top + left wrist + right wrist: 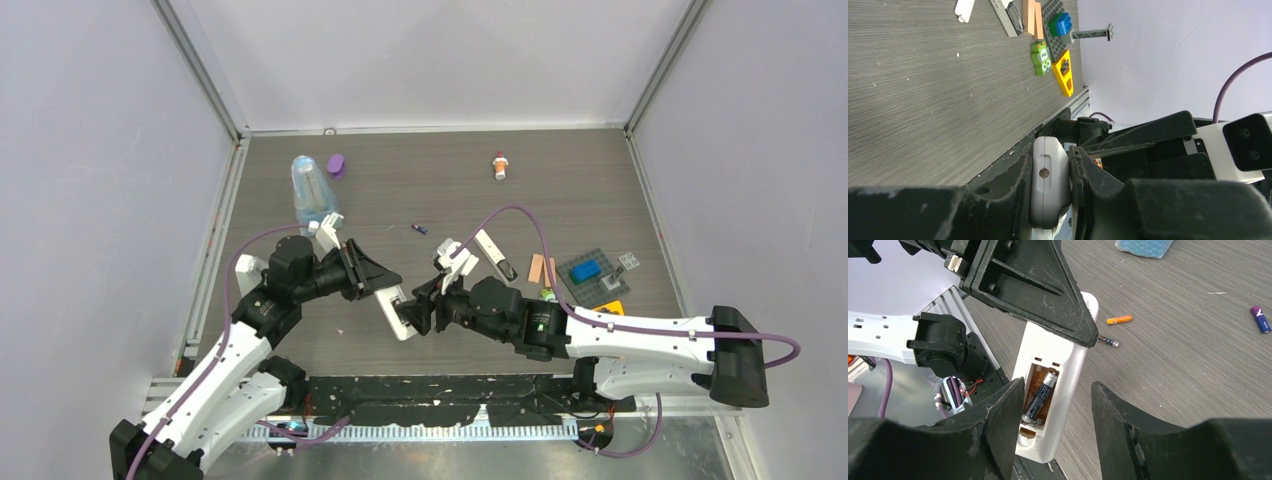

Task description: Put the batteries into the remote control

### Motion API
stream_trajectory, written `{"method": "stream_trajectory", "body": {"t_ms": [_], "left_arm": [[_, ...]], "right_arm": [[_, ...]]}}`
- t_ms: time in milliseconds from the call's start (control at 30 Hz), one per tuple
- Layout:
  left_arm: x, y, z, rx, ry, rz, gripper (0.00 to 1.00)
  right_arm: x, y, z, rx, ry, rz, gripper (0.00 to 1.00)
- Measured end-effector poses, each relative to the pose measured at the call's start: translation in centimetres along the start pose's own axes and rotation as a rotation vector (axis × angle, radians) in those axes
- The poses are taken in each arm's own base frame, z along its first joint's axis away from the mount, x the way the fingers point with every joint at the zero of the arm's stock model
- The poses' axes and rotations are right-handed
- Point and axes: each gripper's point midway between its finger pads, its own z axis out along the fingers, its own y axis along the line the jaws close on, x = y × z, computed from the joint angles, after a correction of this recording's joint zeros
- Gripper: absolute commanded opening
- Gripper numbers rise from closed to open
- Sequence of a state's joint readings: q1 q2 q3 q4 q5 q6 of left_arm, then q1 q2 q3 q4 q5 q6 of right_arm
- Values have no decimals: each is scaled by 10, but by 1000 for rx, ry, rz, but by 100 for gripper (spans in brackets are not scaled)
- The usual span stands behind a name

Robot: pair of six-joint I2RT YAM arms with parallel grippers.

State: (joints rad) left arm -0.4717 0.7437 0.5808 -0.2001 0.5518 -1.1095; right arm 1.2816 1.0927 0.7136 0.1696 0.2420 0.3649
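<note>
Grey wood-grain bench (560,190), pale walls around it. My left fingers (375,275) are clamped on the flat white plastic remote control (1068,365), which is held up with its open battery bay facing my right fingers (420,312). Those stand spread, one either side of its lower end, gripping nothing. One dark slim battery (1040,396) lies in the bay. Beyond my left fingers, on the bench, are a small orange battery (1119,319), a dark silver-tipped battery (1109,341) just beside it, and a purple battery (1260,320) well apart.
</note>
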Motion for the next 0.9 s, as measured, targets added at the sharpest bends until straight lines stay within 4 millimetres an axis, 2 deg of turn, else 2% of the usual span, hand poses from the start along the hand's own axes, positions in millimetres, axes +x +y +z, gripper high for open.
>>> {"method": "stream_trajectory", "body": {"t_ms": [233, 367, 533, 733, 900], "left_arm": [[0, 0, 0, 0, 0, 2, 0], [0, 1, 0, -1, 0, 16, 0], [2, 11, 0, -39, 6, 33, 0], [-3, 49, 5, -204, -5, 94, 0], [-7, 90, 20, -374, 34, 124, 0]], "right_arm": [[3, 1, 1, -4, 11, -2, 50], [13, -3, 4, 9, 42, -9, 48], [18, -7, 4, 31, 59, -6, 46], [18, -13, 4, 72, 51, 37, 53], [24, -23, 9, 136, 57, 96, 52]]}}
